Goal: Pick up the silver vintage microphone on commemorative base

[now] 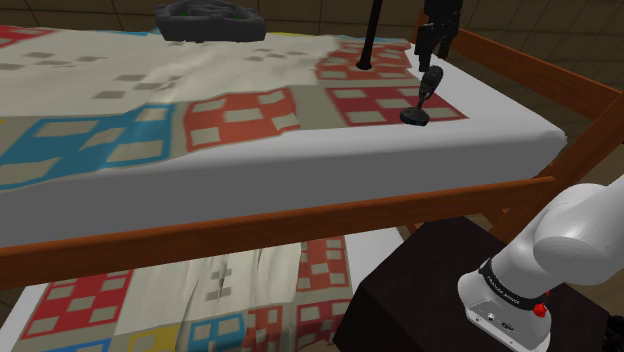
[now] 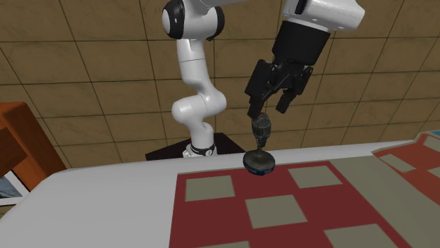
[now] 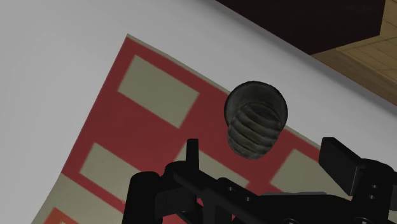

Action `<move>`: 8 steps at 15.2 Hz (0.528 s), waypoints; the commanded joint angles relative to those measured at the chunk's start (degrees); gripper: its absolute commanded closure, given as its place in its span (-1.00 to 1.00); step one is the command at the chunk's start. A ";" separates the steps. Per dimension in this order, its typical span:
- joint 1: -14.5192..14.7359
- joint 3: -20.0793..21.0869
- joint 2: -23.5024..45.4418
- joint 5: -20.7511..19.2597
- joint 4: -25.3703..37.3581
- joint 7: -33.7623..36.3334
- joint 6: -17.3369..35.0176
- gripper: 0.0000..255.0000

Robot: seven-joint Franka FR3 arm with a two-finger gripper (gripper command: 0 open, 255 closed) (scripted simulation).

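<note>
The microphone [image 2: 261,128] stands on the bed [image 1: 300,170], on a red-and-grey checked patch of the quilt [image 2: 282,201], near the mattress edge on the arm's side. Its ribbed, dark grey head sits on a short stem above a round dark base [image 2: 259,163], so the head is the highest part and the easiest to reach from above. That appears to be why the tool [image 2: 269,110] hangs right over it, pointing down. Its 2 fingers [image 2: 252,109] stand apart and hold nothing, with the head just below the fingertips and not touching them.

In the wrist view the head lies between the 2 fingers, so the approach looks lined up and the descent is probably the step in hand. A thin black pole [image 1: 372,30] rises from the quilt near the microphone, and a straight drop from above should keep clear of it. The base rests on soft bedding, so a sideways nudge could tip it. Closing evenly on the head or stem seems the safer grip.
</note>
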 commanded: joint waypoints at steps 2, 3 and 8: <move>-0.02 -0.12 -0.68 0.01 -3.19 0.35 2.50 -1.00; -0.02 -0.14 -0.80 0.02 -3.77 0.43 2.94 -1.00; 0.02 -0.07 -0.80 0.06 -3.82 0.54 2.97 1.00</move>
